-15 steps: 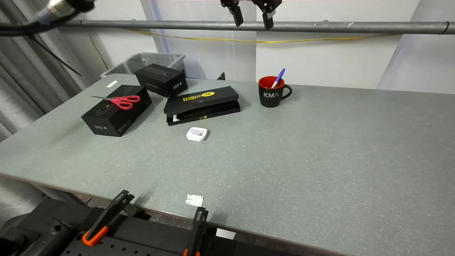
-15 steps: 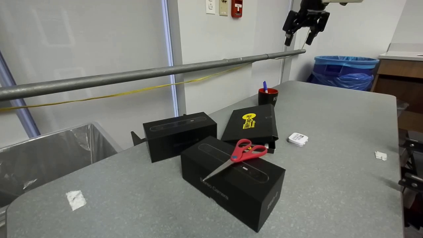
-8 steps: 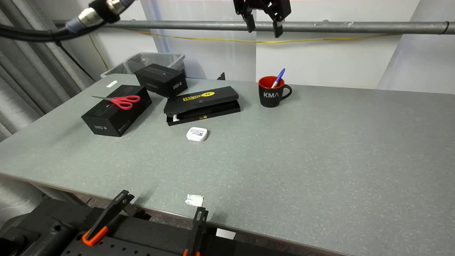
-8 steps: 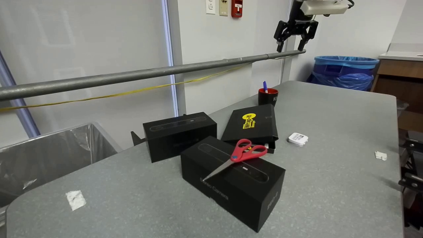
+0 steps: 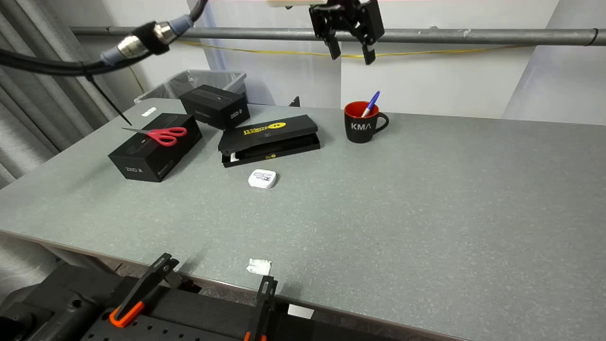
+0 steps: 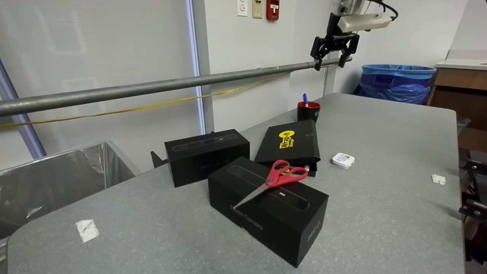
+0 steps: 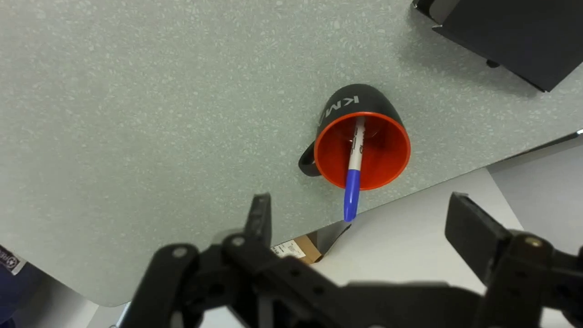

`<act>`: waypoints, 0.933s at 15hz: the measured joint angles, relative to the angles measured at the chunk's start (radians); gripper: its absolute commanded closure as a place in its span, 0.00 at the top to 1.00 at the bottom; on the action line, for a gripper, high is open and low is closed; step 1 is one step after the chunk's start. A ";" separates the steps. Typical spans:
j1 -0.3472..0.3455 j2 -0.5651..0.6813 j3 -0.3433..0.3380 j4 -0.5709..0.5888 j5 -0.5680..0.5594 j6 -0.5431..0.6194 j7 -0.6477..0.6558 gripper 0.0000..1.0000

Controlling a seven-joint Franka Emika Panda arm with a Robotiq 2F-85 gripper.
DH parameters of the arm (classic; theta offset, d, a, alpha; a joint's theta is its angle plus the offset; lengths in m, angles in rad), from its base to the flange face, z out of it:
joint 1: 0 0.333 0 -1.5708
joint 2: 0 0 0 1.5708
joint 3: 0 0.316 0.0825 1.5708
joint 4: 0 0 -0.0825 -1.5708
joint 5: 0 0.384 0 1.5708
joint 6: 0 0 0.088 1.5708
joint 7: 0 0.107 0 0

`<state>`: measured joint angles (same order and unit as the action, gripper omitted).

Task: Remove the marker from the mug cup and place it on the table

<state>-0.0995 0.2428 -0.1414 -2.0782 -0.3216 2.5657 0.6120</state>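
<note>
The mug cup (image 5: 360, 128) is black outside with white letters and red inside. It stands upright near the wall-side edge of the grey table (image 5: 402, 213); it also shows in an exterior view (image 6: 307, 114) and the wrist view (image 7: 364, 101). The marker (image 5: 371, 103), white with a blue cap, leans in the mug, cap up above the rim; it also shows in an exterior view (image 6: 305, 100) and the wrist view (image 7: 352, 189). My gripper (image 5: 352, 55) is open and empty, well above the mug, also in an exterior view (image 6: 330, 64). In the wrist view the cap lies between the fingers (image 7: 360, 199).
A black Wrap-It box (image 5: 269, 139) lies beside the mug. Two black ZED boxes (image 5: 156, 149) (image 6: 207, 158) stand farther along, one with red scissors (image 5: 165, 135) on top. A white case (image 5: 262, 178) lies on the table. A grey pipe (image 5: 464, 37) runs along the wall.
My gripper has come down towards the mug, staying open. In the exterior views it is lower, and more of the arm and its cable shows. The mug and marker have not moved.
</note>
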 measured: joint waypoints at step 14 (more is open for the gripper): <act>0.091 0.444 -0.107 0.412 0.017 0.012 0.062 1.00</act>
<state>-0.0081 0.6864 -0.2482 -1.6666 -0.3045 2.5773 0.6744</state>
